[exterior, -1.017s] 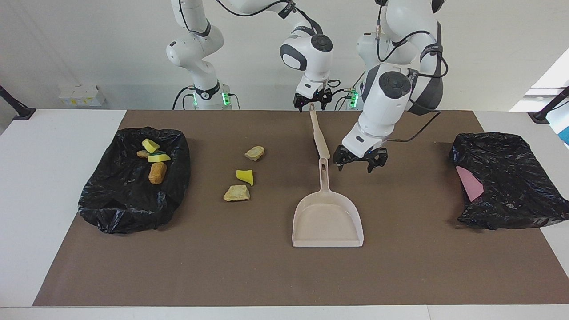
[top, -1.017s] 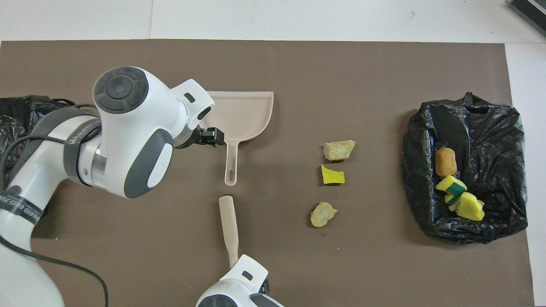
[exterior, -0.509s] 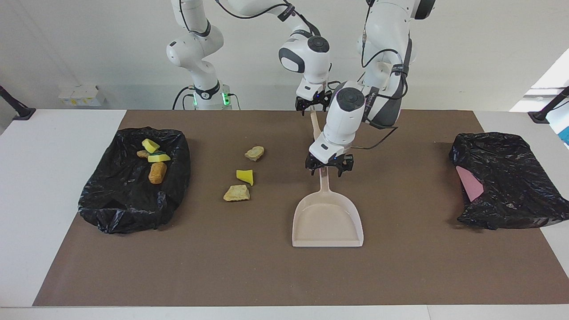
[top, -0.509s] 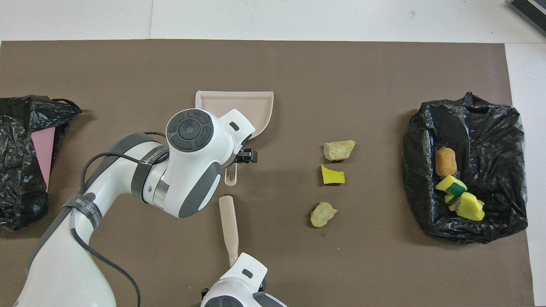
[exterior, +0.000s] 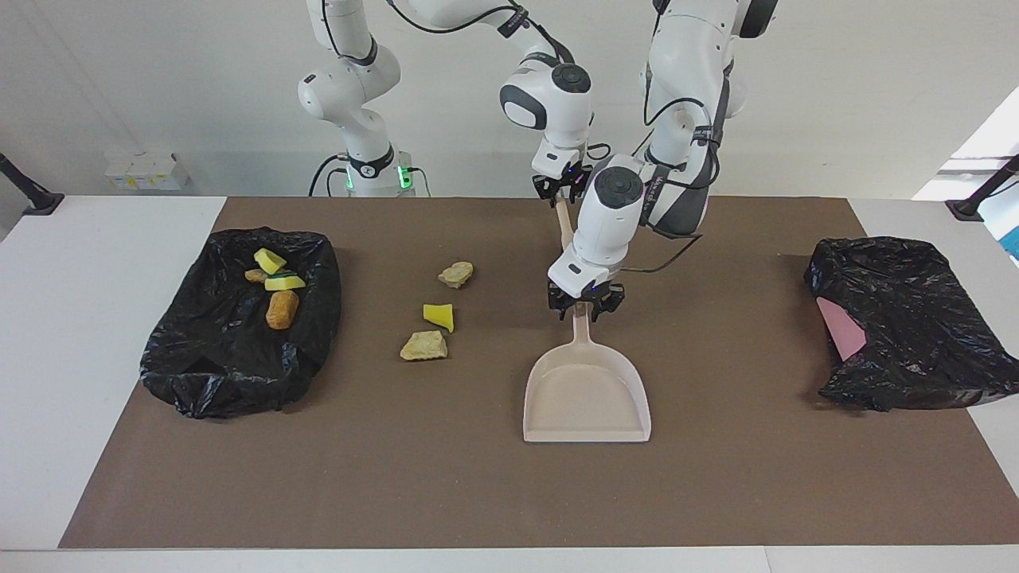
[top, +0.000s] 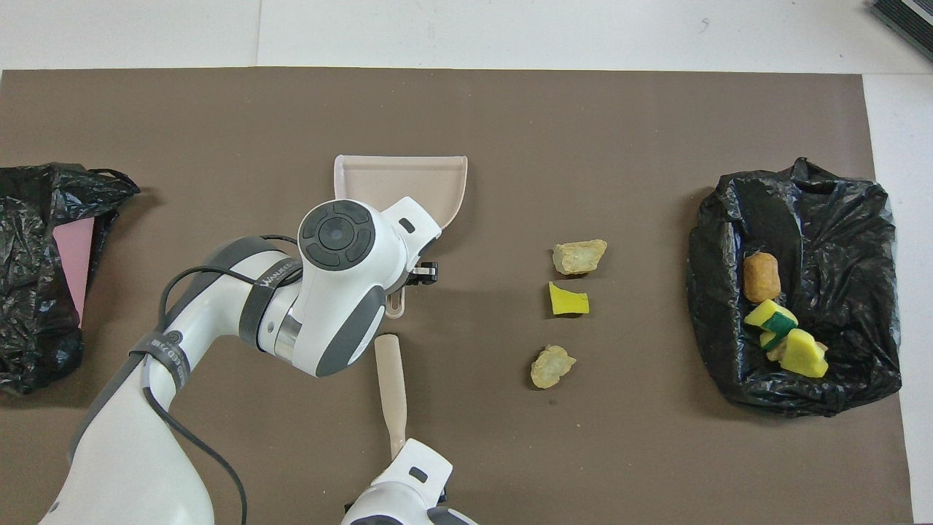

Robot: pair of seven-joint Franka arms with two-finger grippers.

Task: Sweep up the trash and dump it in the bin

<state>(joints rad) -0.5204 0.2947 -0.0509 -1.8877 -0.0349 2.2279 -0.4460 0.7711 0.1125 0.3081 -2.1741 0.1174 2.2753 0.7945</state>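
Left gripper (exterior: 583,309) is closing on dustpan (exterior: 587,390) handle; right gripper (exterior: 562,191) is at brush (exterior: 565,227) end, grip unclear. Risk: pan's twisting if pinch's off-centre, missing trash (exterior: 439,316).

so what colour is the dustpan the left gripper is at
Pale beige all over. The dustpan shows best in the facing view, where the left gripper sits at its handle.

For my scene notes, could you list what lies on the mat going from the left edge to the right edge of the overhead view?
Black bag with a pink thing inside → dustpan → three loose scraps → black bag holding trash.
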